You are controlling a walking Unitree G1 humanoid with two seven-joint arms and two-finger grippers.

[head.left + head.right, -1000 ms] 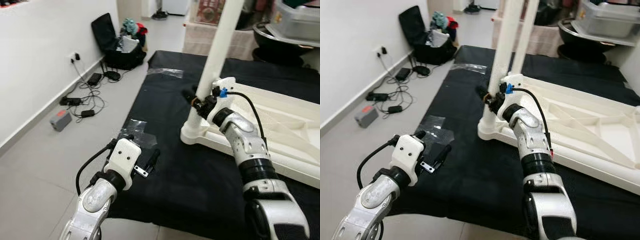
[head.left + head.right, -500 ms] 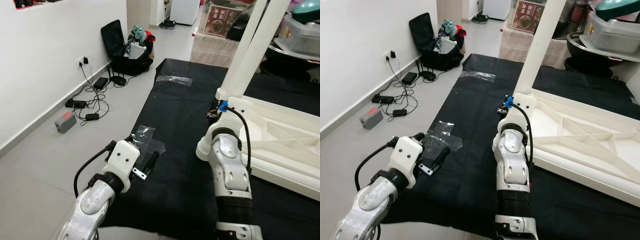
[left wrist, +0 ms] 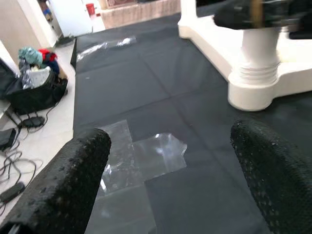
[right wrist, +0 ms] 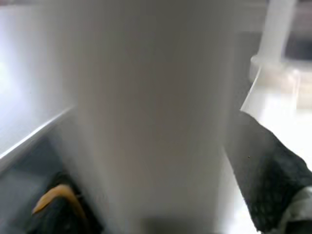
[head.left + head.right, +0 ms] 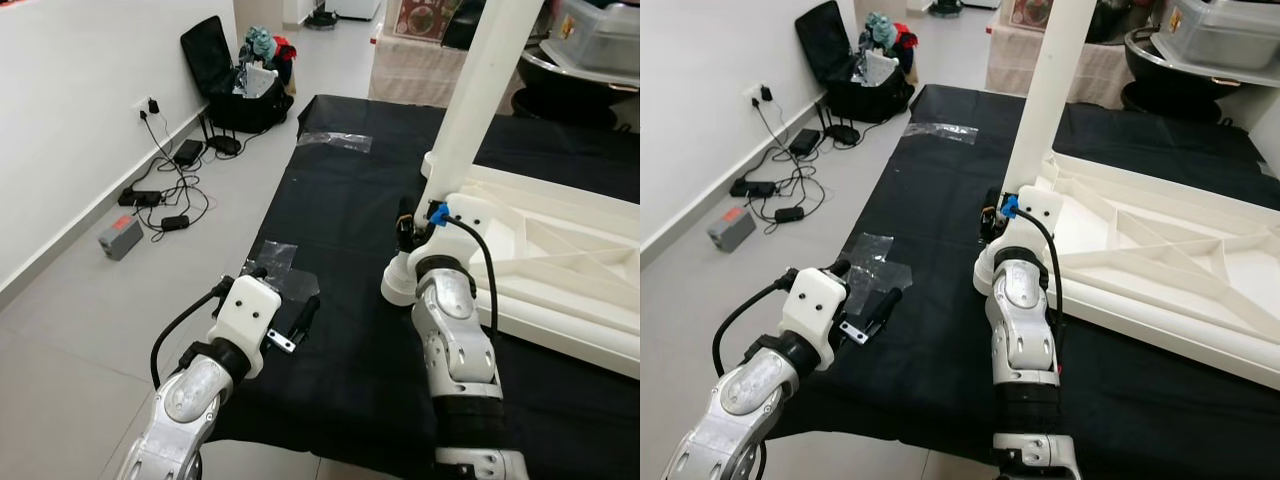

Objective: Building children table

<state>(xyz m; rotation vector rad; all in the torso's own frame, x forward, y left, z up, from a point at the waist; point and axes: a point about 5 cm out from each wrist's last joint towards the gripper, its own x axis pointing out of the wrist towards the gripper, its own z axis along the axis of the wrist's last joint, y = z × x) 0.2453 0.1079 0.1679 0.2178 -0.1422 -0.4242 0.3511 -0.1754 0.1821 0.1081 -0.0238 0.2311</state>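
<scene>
The white table top (image 5: pixel 1160 255) lies upside down on the black mat (image 5: pixel 930 340). The right end effector (image 5: pixel 408 228) holds its upright leg (image 5: pixel 478 95) near the corner socket. The left end effector (image 5: pixel 300 322) hovers wide open above clear plastic (image 5: pixel 872 262).

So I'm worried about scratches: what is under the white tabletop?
A black mat lies under the upside-down white tabletop and reaches past its edges. What lies beneath the mat, and the tabletop's downward face, are covered.
</scene>
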